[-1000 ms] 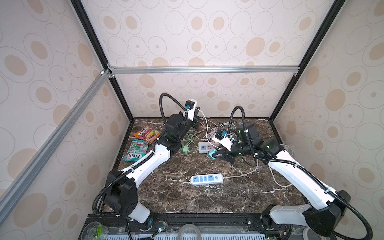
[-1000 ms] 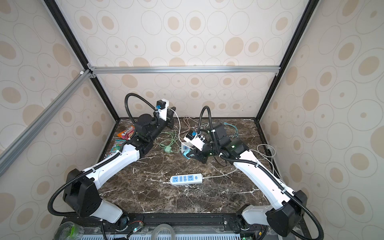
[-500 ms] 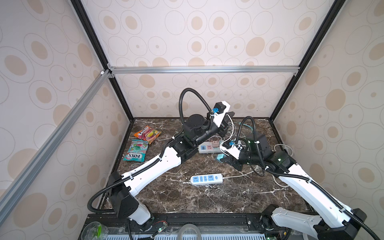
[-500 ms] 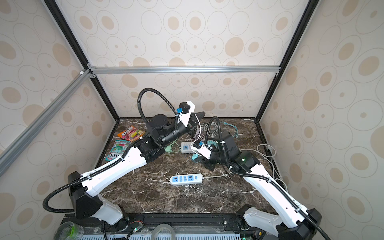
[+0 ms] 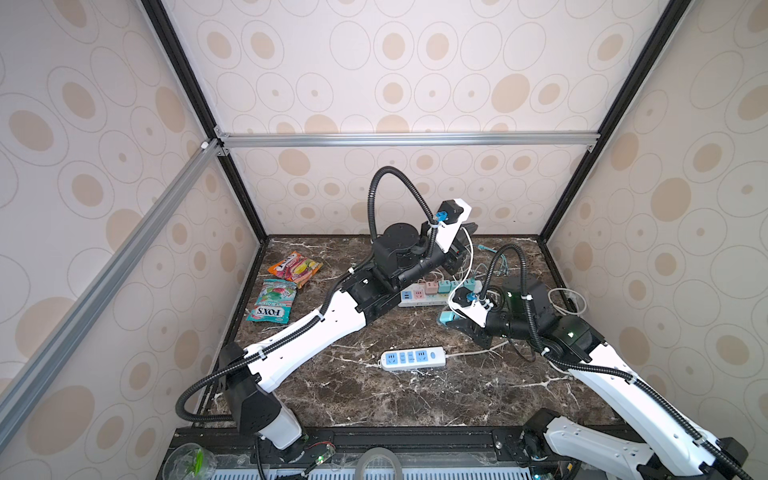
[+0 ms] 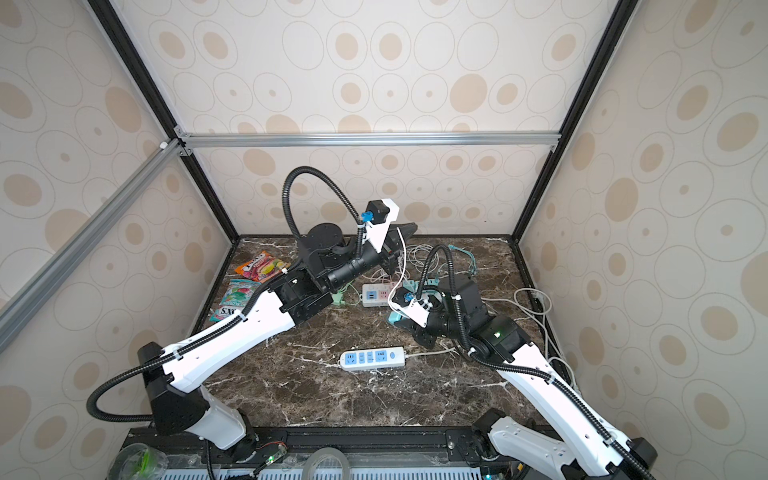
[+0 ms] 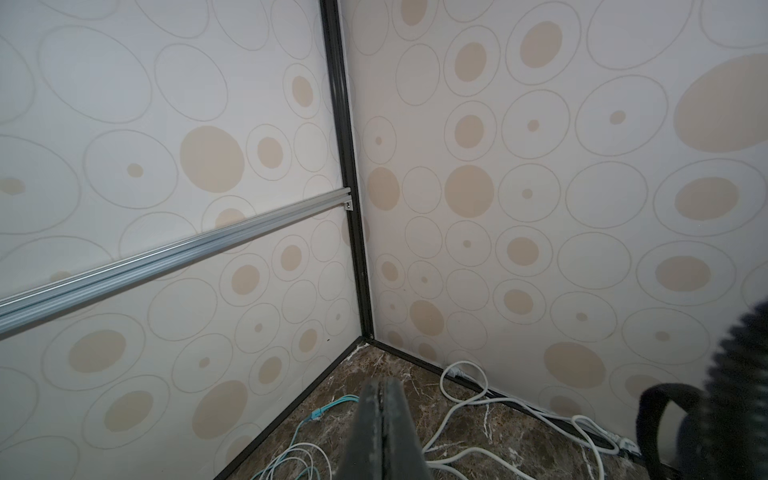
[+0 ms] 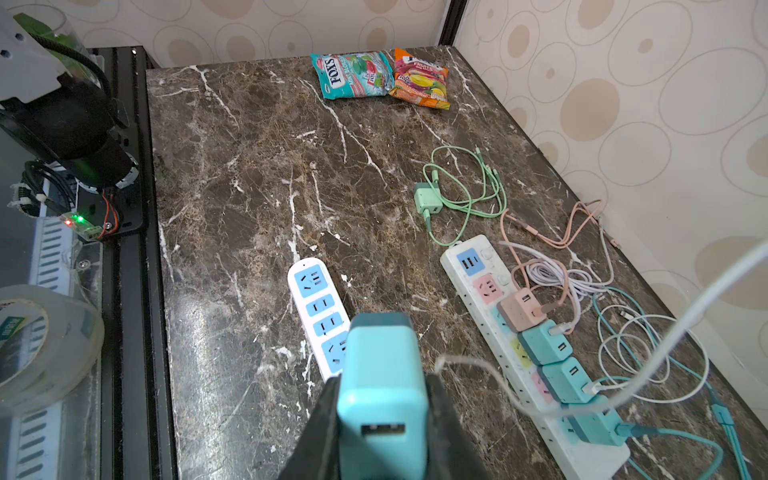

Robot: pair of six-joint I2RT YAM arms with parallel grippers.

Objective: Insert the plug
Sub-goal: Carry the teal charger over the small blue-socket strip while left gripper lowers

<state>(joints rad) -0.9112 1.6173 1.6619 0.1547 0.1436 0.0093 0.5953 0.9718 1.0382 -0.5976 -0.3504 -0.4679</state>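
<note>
My right gripper [image 8: 382,390] is clamped on the teal USB charger plug [image 8: 382,361]. I hold the plug above the marble table [image 8: 249,187], between the small white power strip [image 8: 316,309] and the long multicolour strip [image 8: 467,259]. My left gripper [image 7: 383,386] is pinched together on a white cable, raised toward the back corner.

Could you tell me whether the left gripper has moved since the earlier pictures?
Yes. The left gripper swung rightward in a top view, away from the snack bags.

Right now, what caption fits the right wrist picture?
Right jaws grip a teal plug near the small blue power strip on a marble table.
</note>
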